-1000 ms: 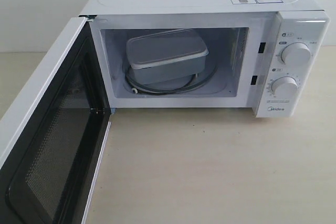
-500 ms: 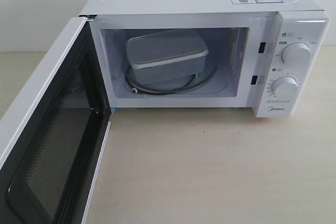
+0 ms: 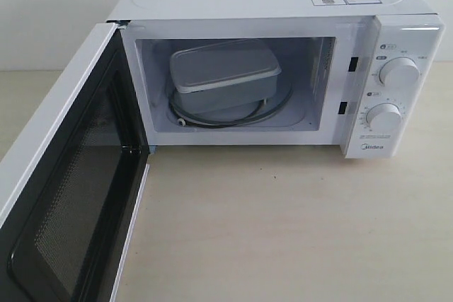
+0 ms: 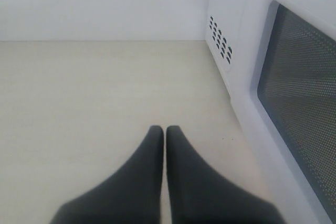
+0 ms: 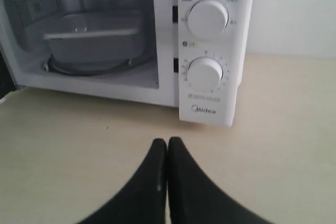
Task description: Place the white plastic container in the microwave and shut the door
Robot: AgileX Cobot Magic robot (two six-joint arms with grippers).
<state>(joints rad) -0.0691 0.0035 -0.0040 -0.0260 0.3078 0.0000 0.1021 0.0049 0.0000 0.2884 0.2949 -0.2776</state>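
The white plastic container [image 3: 223, 76] sits on the glass turntable [image 3: 233, 117] inside the microwave [image 3: 283, 5]; the right wrist view also shows the container [image 5: 94, 43] in the cavity. The door [image 3: 67, 196] stands wide open at the left, its inner black frame and mesh window facing the cavity. Its outer face with the mesh window [image 4: 302, 98] fills one side of the left wrist view. My left gripper [image 4: 165, 129] is shut and empty over the table, beside the door's outer face. My right gripper [image 5: 167, 141] is shut and empty in front of the dial panel. Neither gripper shows in the exterior view.
Two round dials [image 3: 398, 72] sit on the microwave's right panel. Light wooden tabletop [image 3: 283, 224] stretches in front of the oven. A white wall [image 4: 105, 3] stands behind the table. Vent holes [image 4: 220, 45] mark the microwave's side.
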